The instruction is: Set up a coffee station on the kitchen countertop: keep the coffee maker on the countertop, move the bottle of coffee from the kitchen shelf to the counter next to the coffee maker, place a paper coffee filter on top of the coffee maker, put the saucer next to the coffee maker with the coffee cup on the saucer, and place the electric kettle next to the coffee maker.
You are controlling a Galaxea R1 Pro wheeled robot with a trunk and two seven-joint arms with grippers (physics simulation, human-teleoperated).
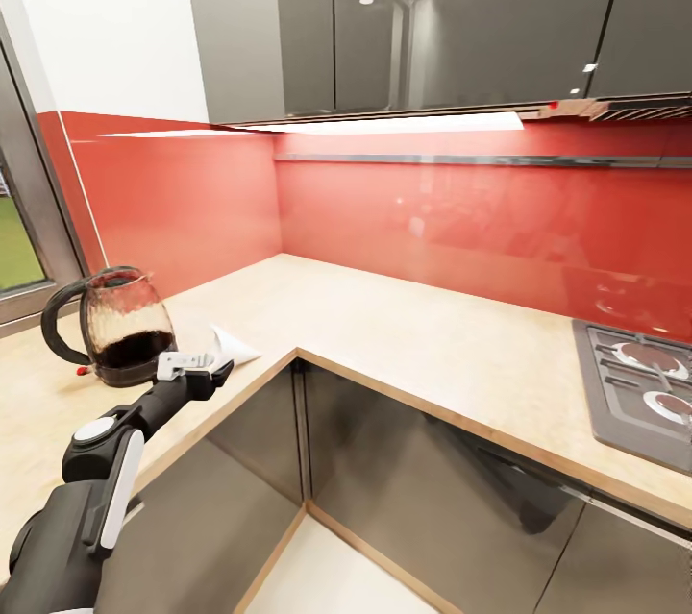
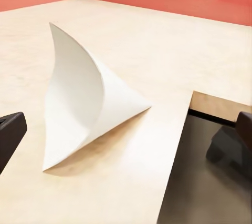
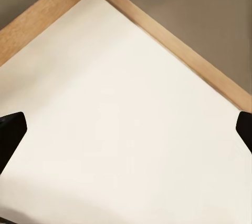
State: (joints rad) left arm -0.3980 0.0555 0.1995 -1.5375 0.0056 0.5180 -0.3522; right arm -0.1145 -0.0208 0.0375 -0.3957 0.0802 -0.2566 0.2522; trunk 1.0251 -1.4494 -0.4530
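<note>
Now at counter corner | left gripper (image 1: 213,366) fingers apart, nothing held, just short of paper coffee filter (image 2: 84,103) lying on countertop (image 1: 404,326) near its edge | electric kettle (image 1: 120,326) beside filter | right gripper (image 3: 126,129) fingers apart over floor (image 3: 121,108)

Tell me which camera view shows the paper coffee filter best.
The left wrist view: the paper coffee filter lies in full view on the countertop, a white cone on its side near the counter's edge. The head view catches just a small white corner of it behind the left gripper. The right wrist view looks down at floor.
</note>
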